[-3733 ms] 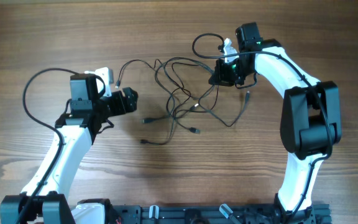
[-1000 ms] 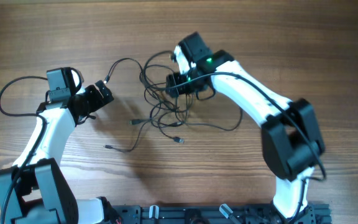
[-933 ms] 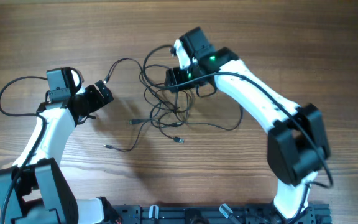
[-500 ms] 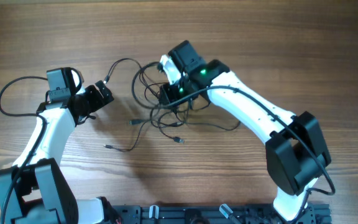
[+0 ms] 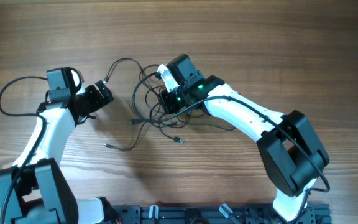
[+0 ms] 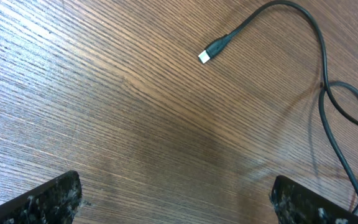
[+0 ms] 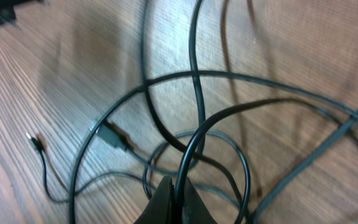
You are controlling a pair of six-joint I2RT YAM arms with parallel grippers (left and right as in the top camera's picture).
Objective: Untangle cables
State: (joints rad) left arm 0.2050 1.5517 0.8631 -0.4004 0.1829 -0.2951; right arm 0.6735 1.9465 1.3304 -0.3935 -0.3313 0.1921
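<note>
The cables (image 5: pixel 151 109) are thin black cords lying in a tangle of loops at the middle of the wooden table. One cord arcs up and left to a small plug (image 5: pixel 106 80), which also shows in the left wrist view (image 6: pixel 215 50). My right gripper (image 5: pixel 165 101) is over the tangle and shut on one cable (image 7: pixel 194 137), which rises from between its fingertips (image 7: pixel 179 199). My left gripper (image 5: pixel 104 94) is open and empty, its fingers (image 6: pixel 179 199) wide apart over bare wood, just left of and below that plug.
Loose cord ends lie toward the table's front: one plug (image 5: pixel 179 140) at the middle and one thin tip (image 5: pixel 107 147) to the left. A thicker black arm cable (image 5: pixel 5 93) loops out at the far left. The robot base (image 5: pixel 185 214) runs along the front edge.
My right gripper has moved left across the table with a cable in its grip, bunching the tangle leftward. My left arm has shifted left and then stayed still.
</note>
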